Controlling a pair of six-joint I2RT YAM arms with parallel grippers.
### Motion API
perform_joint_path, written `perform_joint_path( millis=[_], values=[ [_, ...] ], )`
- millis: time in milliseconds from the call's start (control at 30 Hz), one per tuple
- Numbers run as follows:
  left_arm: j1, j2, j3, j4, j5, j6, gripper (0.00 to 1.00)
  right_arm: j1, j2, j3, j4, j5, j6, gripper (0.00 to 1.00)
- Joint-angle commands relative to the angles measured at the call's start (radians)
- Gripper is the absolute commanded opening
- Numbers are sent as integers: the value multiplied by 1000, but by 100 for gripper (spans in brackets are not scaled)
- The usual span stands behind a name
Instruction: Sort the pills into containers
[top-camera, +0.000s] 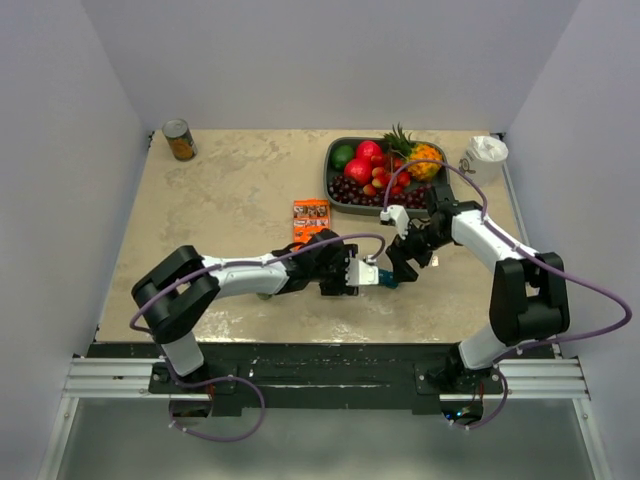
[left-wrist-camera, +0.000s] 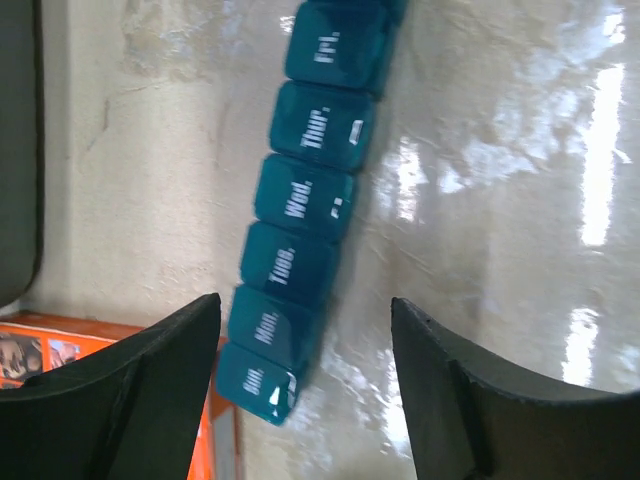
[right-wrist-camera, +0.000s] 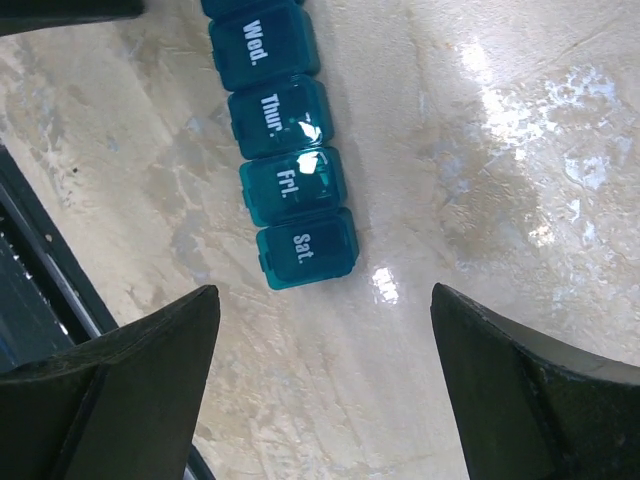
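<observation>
Between the spread fingers of the left hand (left-wrist-camera: 305, 300) lie the containers (left-wrist-camera: 300, 200), an orange box (left-wrist-camera: 60, 350) just outside one finger. Bare bench (left-wrist-camera: 500, 250) opens beyond the other; the right hand (top-camera: 400, 270) stands close ahead.

This is a robotics lab test cell. The stone-patterned table (top-camera: 230, 200) is boxed in by plain pale walls (top-camera: 330, 60) on three sides. An aluminium rail (top-camera: 320, 378) runs along its near edge, where two white arms (top-camera: 240, 275) trail purple cables (top-camera: 600, 290). Staged props lie apart: a tin can (top-camera: 180, 140) at the far left corner, a fruit tray (top-camera: 328, 170) toward the far right, and a teal pill-organizer strip (left-wrist-camera: 295, 265).
</observation>
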Motion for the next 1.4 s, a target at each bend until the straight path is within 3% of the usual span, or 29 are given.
perform_joint_path(
  millis=[0,200,300,400,433,567,733,933,1167,1367],
  values=[
    [32,88,110,1,92,86,74,-1,-50,-19,-39,-60,-61,89],
    [36,171,159,-30,90,106,74,-3,-48,-22,-38,-79,-67,89],
    [38,184,162,-38,95,103,67,-1,-47,-25,-29,-81,-67,88],
    [38,181,159,-97,96,75,52,-1,-47,-28,-19,-76,-65,88],
    [38,178,156,-105,96,49,42,-1,-48,-28,-16,-79,-65,88],
    [36,134,113,-119,84,-61,24,-1,-44,-22,5,-86,-42,87],
    [16,96,75,-139,50,-250,23,-1,-25,-4,1,-89,-47,86],
    [-19,88,35,-148,23,-370,23,13,18,10,-9,-67,-99,89],
    [-43,83,-11,-117,-45,-433,23,75,73,15,36,-7,-68,86],
    [-62,80,-42,-91,-98,-451,23,77,88,25,62,22,-36,76]
  ],
)
